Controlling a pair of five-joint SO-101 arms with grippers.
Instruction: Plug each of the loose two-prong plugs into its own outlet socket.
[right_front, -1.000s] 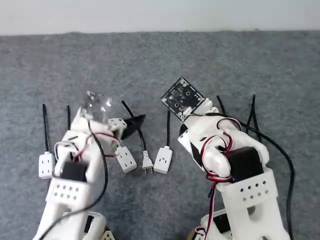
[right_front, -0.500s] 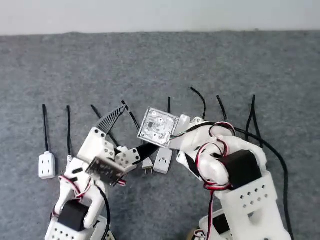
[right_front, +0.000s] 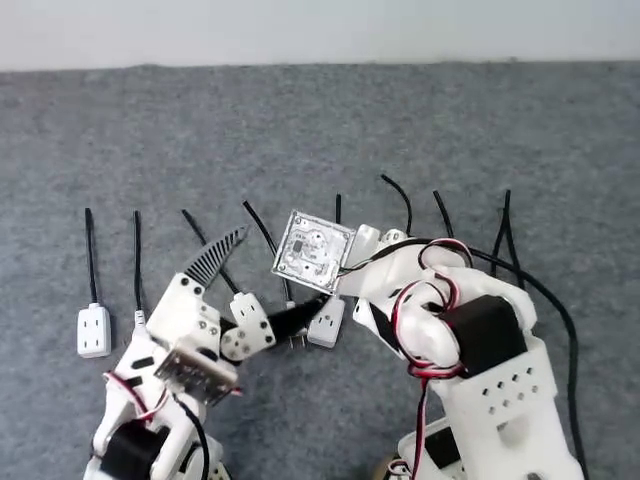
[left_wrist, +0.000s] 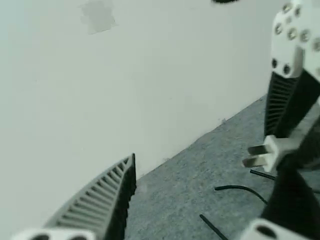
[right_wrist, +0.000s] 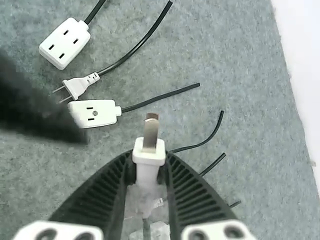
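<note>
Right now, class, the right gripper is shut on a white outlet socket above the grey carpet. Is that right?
No. The right gripper is shut on a white two-prong plug, not an outlet socket. The right wrist view shows a metal prong sticking out of its tip, above the grey carpet.

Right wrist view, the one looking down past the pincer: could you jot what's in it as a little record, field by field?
pincer: right pincer, shut
holding: held plug, white, its two prongs sticking out ahead, in no socket
closest below: nearest socket, white, lying on the grey mat, nothing plugged in
beside it: loose plug, white, lying unplugged on the mat
farther off: far socket, white, also empty
</note>
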